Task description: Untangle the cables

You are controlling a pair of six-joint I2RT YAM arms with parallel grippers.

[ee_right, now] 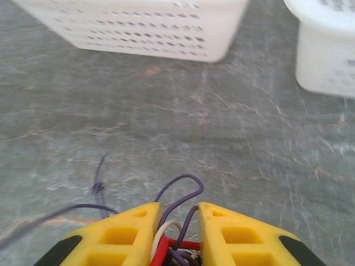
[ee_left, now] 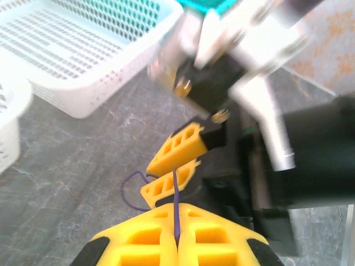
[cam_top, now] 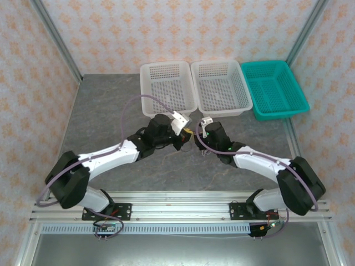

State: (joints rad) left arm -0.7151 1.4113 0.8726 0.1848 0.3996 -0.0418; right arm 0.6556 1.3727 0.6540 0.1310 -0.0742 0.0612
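**Knot between two claws at mid-bench**

Underneath, a grey bench (cam_top: 111,111) veined like marble, matte, with faint pale and rusty streaks. Around it, walls (cam_top: 166,27) papered in a pale pattern of small orange motifs, edged by slanting aluminium frame posts (cam_top: 55,39). Along the near edge, a metal rail (cam_top: 177,208) carrying both arm bases.

At the far side of the bench, three perforated baskets in a row: two white baskets (cam_top: 167,86) (cam_top: 221,86) touching side by side, then a teal basket (cam_top: 274,87) just beside the right one.

In front of the white baskets, near the middle of the bench, both claws tip to tip, with the cables (ee_right: 166,244) between them.

Left claw (ee_left: 177,213): yellow fingers pressed together, pinching one dark purple wire (ee_left: 175,191) that runs straight on across the right claw's fingers.

Right claw (ee_right: 179,208): yellow fingers a little apart, with white, red and purple wires bunched in the gap and a purple loop poking out ahead. Gripped or merely lying there: cannot tell. To its left, a loose purple strand trailing over the bench.
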